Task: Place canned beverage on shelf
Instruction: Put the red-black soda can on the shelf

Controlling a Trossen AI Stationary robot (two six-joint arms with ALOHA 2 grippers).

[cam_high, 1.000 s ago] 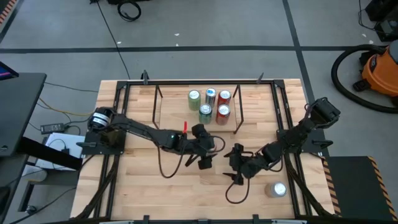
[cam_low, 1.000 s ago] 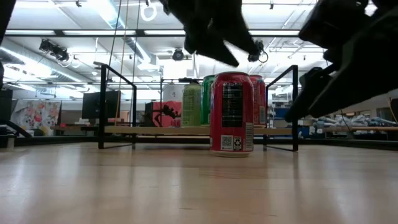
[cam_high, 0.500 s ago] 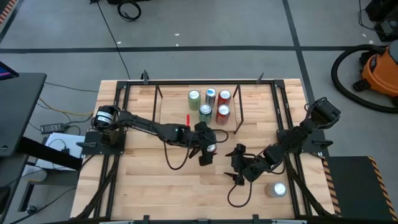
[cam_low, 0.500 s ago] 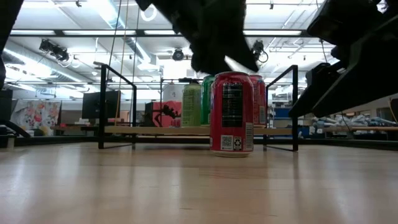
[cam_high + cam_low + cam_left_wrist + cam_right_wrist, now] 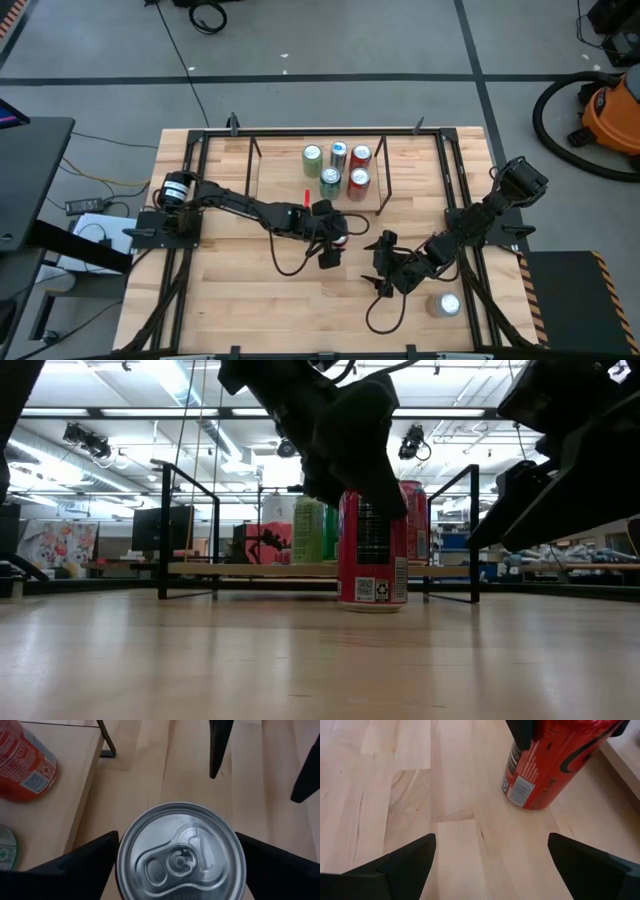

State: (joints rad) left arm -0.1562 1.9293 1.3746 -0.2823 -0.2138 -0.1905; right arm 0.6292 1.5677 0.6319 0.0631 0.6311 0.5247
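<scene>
Red can stands upright on the desk, centre of the low view, just in front of the shelf and not yet on its deck. In the high view it sits at mid-frame, almost wholly hidden under the left gripper.

Left gripper: directly over the can, jaws wide, one finger either side of the silver lid in the left wrist view. Fingers bracket the can's upper part; whether the pads already touch the wall is not clear from these views, probably not.

Right gripper: lower right of centre in the high view, jaws wide, holding nothing, near the can but apart from it. A second can waits at the lower right of the desk.

Shelf already carries five cans, grouped on its right half; left half of the deck bare.

Handling judgement: rigid but thin-walled cylinder, smooth printed surface, likely slippery. If full, moderately heavy and stable. Grip across the diameter at mid to upper wall, moderate force, to avoid denting. Keep upright; lift over the shelf's front edge.
</scene>
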